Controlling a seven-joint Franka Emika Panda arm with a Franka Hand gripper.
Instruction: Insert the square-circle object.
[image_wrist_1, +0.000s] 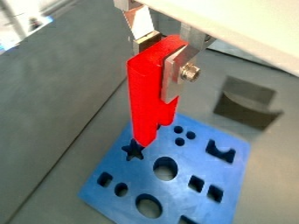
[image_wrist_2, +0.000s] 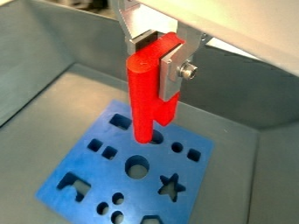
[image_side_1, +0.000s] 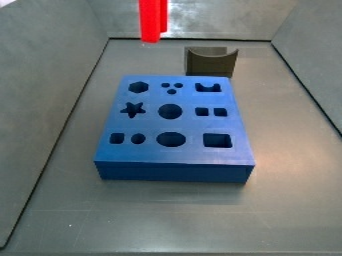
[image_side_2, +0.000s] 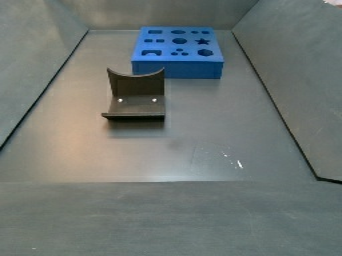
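Observation:
The square-circle object (image_side_1: 210, 60) is a red piece with two prongs. A small dark olive block with a half-round notch in its top rests on the grey floor apart from the blue board (image_side_1: 174, 130), and shows in the other side view (image_side_2: 134, 95) and a wrist view (image_wrist_1: 247, 98). My gripper (image_side_1: 152, 38), holding the red piece, hangs high above the board's far left edge. In both wrist views (image_wrist_1: 142, 140) (image_wrist_2: 146, 136) the fingers are together with the red piece between them. The block is away from the gripper, untouched.
The blue board (image_side_2: 181, 50) has several shaped holes: star, circles, squares, notched shapes. Grey sloping walls (image_side_1: 54, 110) enclose the floor on all sides. Bare floor (image_side_2: 201, 150) lies between the block and the front edge.

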